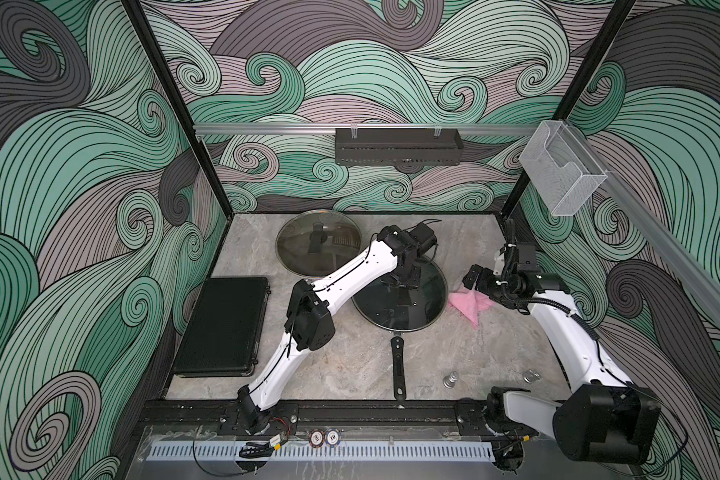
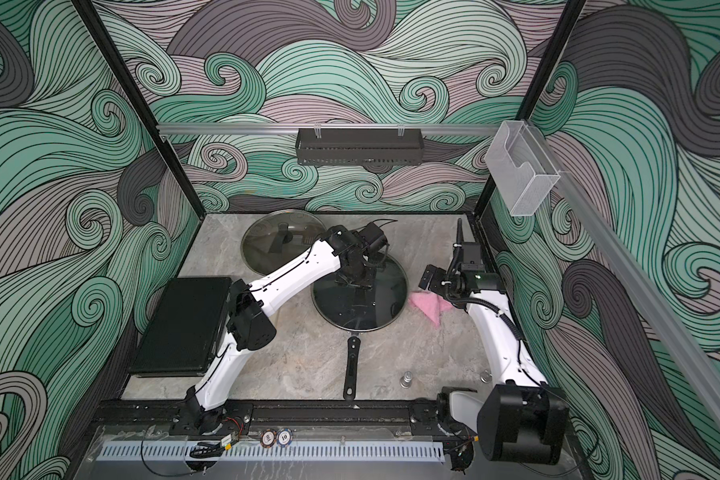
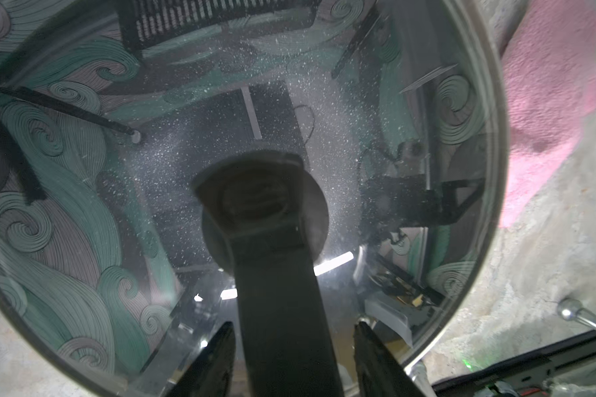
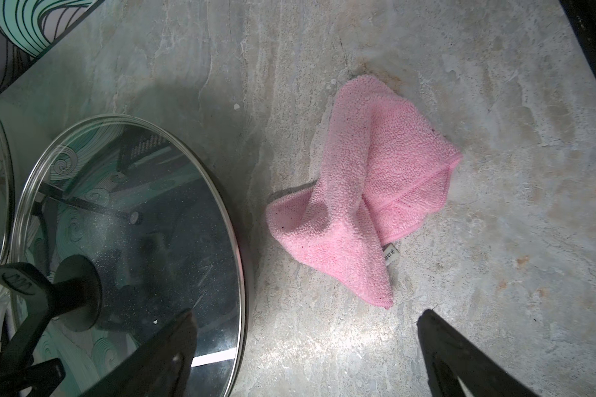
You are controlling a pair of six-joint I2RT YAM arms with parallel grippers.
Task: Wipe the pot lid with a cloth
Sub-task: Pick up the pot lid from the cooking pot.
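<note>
Presently the cloth (image 4: 358, 206) lies crumpled on the table (image 1: 341, 365), just beside the pot lid (image 1: 400, 303) on the robot's right. In the right wrist view a strip of bare surface shows between cloth and lid rim. The cloth is plain pink terry with a stitched hem, folded over itself in loose peaks. A small white label (image 4: 389, 256) sticks out at one edge.

The pot lid is round glass with a metal rim and sits on a black frying pan, whose long handle (image 1: 398, 365) points toward the robot's base. Fine pale specks show across it in the left wrist view; whether they are on the glass or on the pan beneath cannot be told.

The left gripper (image 3: 295, 361) straddles the lid handle (image 3: 283, 275), its jaws apart, with a gap visible on one side. The right gripper (image 4: 308, 312) hangs over the cloth with jaws wide, holding nothing.

The table is grey, marble-patterned, with rusty stains near the cloth. A second glass lid (image 1: 316, 245) lies at the back, and a black case (image 1: 221, 328) lies on the left. The walls (image 1: 80, 187) carry a green and grey wave pattern. A black rack (image 1: 398, 145) and a white mesh holder (image 1: 562, 174) hang from rails.
</note>
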